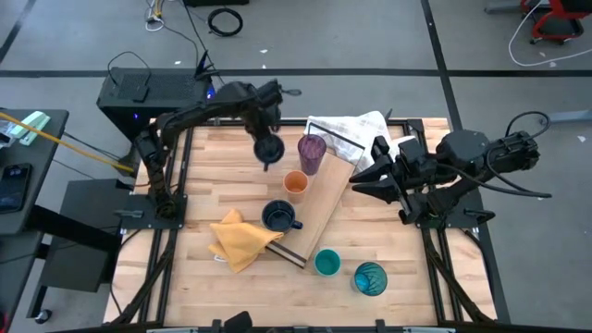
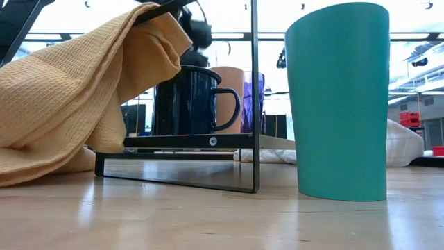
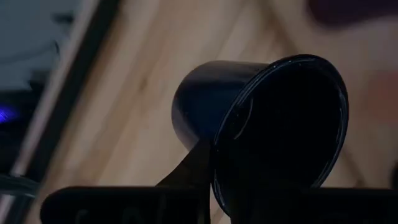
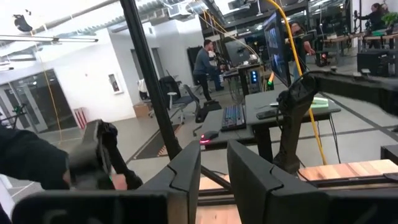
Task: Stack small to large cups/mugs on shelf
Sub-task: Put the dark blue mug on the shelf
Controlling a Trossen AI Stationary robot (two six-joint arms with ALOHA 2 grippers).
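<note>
Left gripper point(image 1: 268, 148) clamps navy mug point(image 3: 261, 124), tilted, above table point(image 1: 222, 176) beside purple tumbler point(image 1: 312, 153). Right gripper point(image 1: 363, 180) idle; fingers partly open.

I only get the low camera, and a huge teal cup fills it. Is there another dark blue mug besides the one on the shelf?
Observer: Yes. The left gripper holds a second navy mug tilted in the air, beside the purple tumbler.
Operator: What's hiding near my teal cup?
Observer: A teal-blue patterned tumbler stands next to the teal cup on the table, off the shelf.
Operator: And the other arm?
Observer: The right gripper waits to the right of the shelf, holding nothing.
</note>
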